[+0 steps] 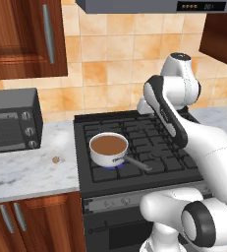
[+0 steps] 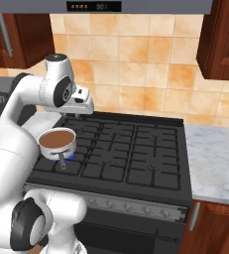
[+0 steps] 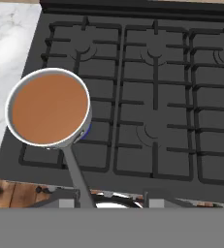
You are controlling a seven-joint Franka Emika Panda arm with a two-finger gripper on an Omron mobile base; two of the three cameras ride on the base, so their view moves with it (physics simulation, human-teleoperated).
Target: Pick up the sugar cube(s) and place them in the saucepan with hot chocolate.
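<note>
Here the gripper's grasp is unreadable, its fingertips just showing at the bottom edge of the hand view; sugar cube (image 1: 56,159) barely discernible.

The saucepan (image 1: 108,150) is white-silver outside, filled with flat reddish-brown liquid, and its handle (image 3: 77,177) is dark grey. A small patch of blue shows under the pan on the stove (image 1: 134,147), which is near-black with matching grates. The sugar cube (image 1: 56,159) looks tan-brown, perhaps speckled, though it is too small to be sure. The worktop (image 1: 26,172) is white marble with soft grey veining. The wall tiles (image 2: 136,69) are mottled orange and cream. The cabinets (image 1: 21,34) are red-brown wood grain with grey bar handles. The toaster oven (image 1: 12,120) is dark grey with silver knobs. The arm (image 2: 17,129) is white with dark joints.
</note>
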